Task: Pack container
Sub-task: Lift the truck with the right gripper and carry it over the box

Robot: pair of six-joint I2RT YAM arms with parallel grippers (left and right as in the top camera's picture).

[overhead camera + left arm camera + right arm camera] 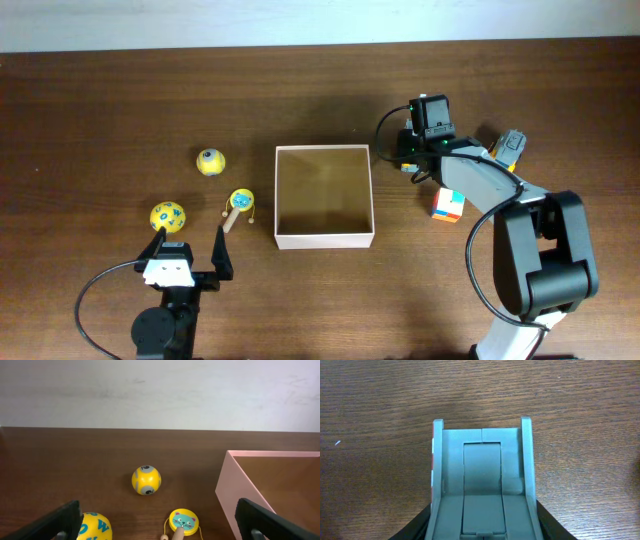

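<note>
Filling the gap of my right gripper [418, 150] is a grey blocky thing [482, 475]; whether my fingers press it I cannot tell. That hand hangs just off the far right corner of the container [325, 239], which sits mid-table with its tan floor showing. A colourful cube [447, 205] lies beside my right arm. My left gripper [190, 242] stands wide apart, a lettered yellow ball [167, 215] by one fingertip, a cat-faced rattle [240, 203] and a second yellow ball [210, 160] beyond.
</note>
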